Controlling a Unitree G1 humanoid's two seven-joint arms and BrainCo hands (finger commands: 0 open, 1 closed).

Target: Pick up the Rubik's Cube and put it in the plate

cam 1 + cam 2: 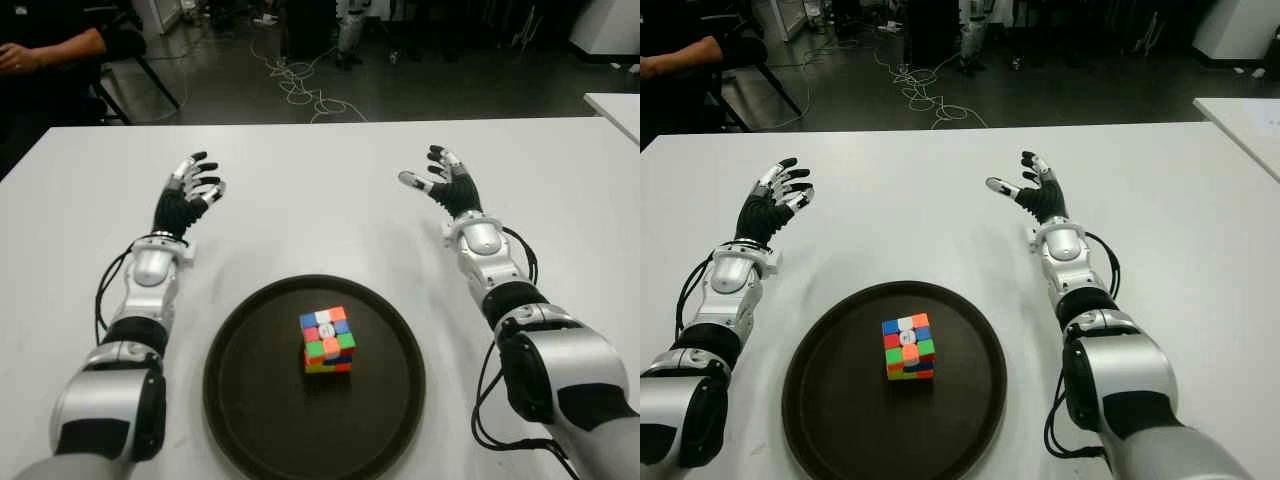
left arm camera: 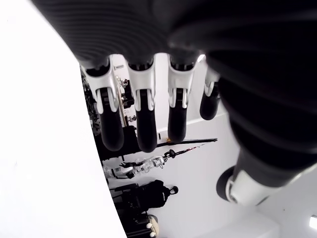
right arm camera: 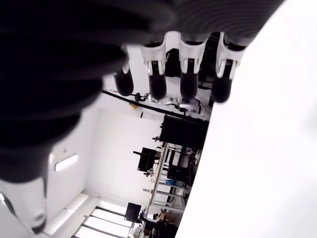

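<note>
My left hand (image 1: pixel 188 195): fingers (image 2: pixel 141 119) spread and relaxed, holding nothing, above the desk to the left of the plate.
My right hand (image 1: pixel 447 185): fingers (image 3: pixel 189 82) likewise apart and empty, to the right of the plate.
Rubik's Cube (image 1: pixel 327 340): sat in the plate, near its middle, touched by neither hand.
Plate (image 1: pixel 240 400): dark, round, between my forearms.
Desk (image 1: pixel 320 190): white.
Room: dark floor with a tangle of cables (image 1: pixel 300 85) beyond the desk; a person's arm (image 1: pixel 50 48) at the far left.

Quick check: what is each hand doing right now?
Left hand: open, holding nothing.
Right hand: open, holding nothing.
The cube sits in the plate.
</note>
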